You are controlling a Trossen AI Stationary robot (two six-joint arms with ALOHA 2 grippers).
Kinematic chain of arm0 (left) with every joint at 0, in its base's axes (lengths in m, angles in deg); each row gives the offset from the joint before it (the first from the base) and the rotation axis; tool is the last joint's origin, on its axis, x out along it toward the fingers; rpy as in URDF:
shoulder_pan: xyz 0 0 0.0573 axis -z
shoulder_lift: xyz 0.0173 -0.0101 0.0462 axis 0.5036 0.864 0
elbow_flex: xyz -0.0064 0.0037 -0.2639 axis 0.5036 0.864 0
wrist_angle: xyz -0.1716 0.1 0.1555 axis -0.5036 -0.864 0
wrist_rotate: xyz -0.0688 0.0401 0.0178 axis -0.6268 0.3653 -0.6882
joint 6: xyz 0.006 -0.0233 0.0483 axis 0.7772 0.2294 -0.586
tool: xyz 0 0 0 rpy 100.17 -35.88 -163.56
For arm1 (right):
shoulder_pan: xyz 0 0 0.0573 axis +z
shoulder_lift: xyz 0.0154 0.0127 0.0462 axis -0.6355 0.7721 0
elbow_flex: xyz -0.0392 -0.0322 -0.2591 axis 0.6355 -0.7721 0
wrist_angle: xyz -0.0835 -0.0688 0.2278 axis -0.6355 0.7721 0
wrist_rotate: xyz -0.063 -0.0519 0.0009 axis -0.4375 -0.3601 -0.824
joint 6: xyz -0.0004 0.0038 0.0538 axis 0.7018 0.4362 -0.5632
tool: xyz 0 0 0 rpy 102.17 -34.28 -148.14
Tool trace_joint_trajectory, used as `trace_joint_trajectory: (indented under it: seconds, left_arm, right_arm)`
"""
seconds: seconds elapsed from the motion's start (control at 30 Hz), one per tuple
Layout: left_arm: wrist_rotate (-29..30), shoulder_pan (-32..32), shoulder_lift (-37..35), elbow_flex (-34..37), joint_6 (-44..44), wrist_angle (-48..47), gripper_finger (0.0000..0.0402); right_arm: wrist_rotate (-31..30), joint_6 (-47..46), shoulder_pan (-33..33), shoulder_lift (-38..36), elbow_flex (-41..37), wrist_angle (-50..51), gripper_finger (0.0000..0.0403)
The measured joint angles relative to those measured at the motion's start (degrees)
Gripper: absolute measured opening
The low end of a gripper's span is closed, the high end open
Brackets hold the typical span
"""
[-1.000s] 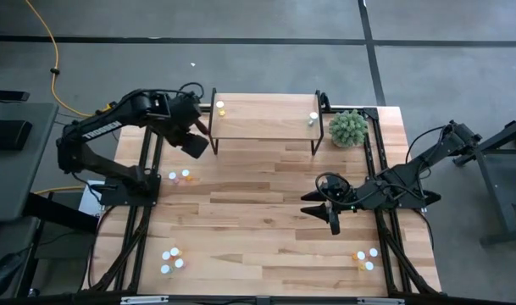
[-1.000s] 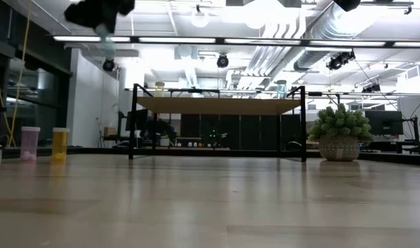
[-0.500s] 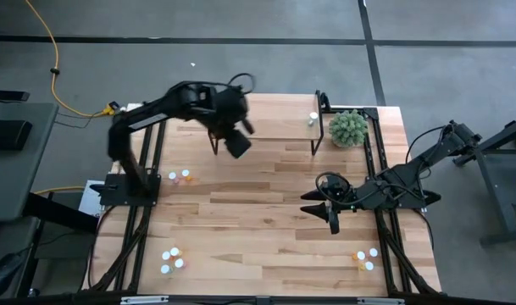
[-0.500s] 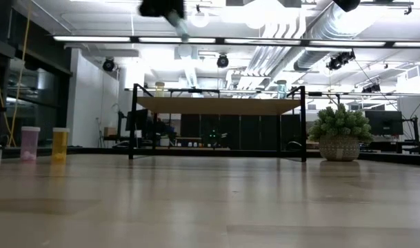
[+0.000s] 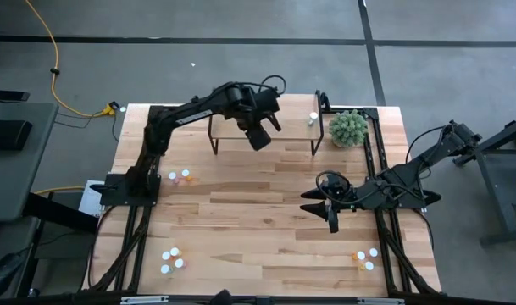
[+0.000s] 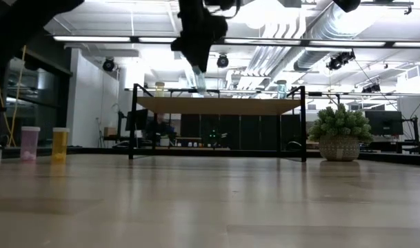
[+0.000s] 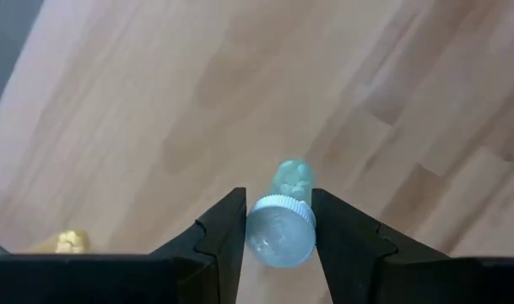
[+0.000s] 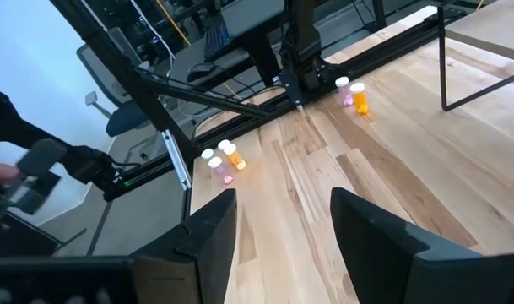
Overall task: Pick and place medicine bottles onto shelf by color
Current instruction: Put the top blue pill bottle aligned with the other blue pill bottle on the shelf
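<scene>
My left gripper [image 5: 259, 135] hangs over the shelf [image 5: 279, 127], shut on a pale teal medicine bottle [image 7: 292, 176] with a white cap. The shelf [image 6: 216, 105] has a light wood top on thin black legs. On it stand a yellow bottle [image 6: 159, 88] at the left end and a teal bottle [image 5: 313, 119] at the right end. More bottles stand on the table: a pink one [image 6: 30, 143] and a yellow one [image 6: 59, 145] at the left. My right gripper [image 8: 278, 245] waits open above the table's right half. My left gripper pinches the teal bottle by the sides of its white cap [image 7: 280, 232] between its two fingers. The fingers come from above, pointing steeply down. The bottle [image 6: 198, 79] hangs below them, cap up and slightly tilted, clear of the shelf top.
A fuzzy green plant in a pot [image 5: 348, 128] stands just right of the shelf. Small groups of bottles stand near the table's front left [image 5: 173, 258], front right [image 5: 365, 258] and left edge [image 5: 180, 176]. Bare planks lie between them.
My left gripper has swung from the table's far left toward the right, along the far edge and out over the shelf, carrying the teal bottle. It has sunk a little and rolled about its own axis. The bottle has stayed in the hold.
</scene>
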Motion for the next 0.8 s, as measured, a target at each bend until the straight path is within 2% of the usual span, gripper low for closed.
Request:
trace_joint_trajectory:
  seconds: [0.17,0.33,0.8]
  left_arm:
    - [1.6,-0.9,0.5,0.0,-2.8,1.0,0.012]
    - [5.6,-1.5,0.1,0.0,-6.6,1.8,0.012]
    - [5.6,-3.3,0.1,1.3,-7.5,1.0,0.012]
  right_arm:
    - [-1.0,0.0,0.0,0.0,0.0,0.0,0.0184]
    - [-2.7,0.1,0.0,0.0,0.0,0.0,0.0184]
    - [-2.7,0.0,0.0,0.0,0.0,0.0,0.0184]
